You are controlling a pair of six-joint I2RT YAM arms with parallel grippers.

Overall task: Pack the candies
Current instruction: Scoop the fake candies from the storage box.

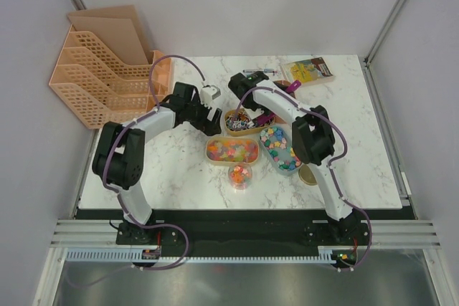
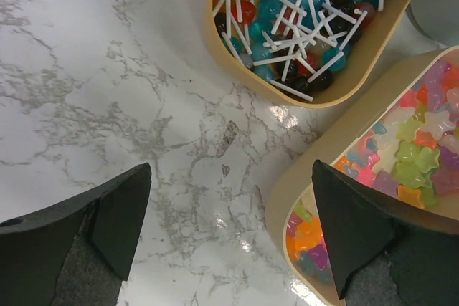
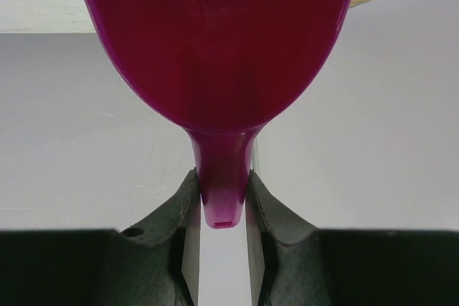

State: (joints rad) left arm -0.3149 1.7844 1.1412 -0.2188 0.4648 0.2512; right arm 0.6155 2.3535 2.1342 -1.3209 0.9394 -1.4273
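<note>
candies [image 2: 412, 155] | left wrist: lollipop sticks [image 2: 297, 34] | right hand [image 3: 221, 185] grips magenta scoop [image 3: 222, 48]

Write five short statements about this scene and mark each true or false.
1. The right gripper grips a magenta scoop by its handle. True.
2. The left gripper is shut on a lollipop. False: it is open and empty.
3. The lollipops lie in an oval tray. True.
4. The orange file rack stands on the right. False: it stands far left.
5. The small round tub is empty. False: it holds candies.
</note>
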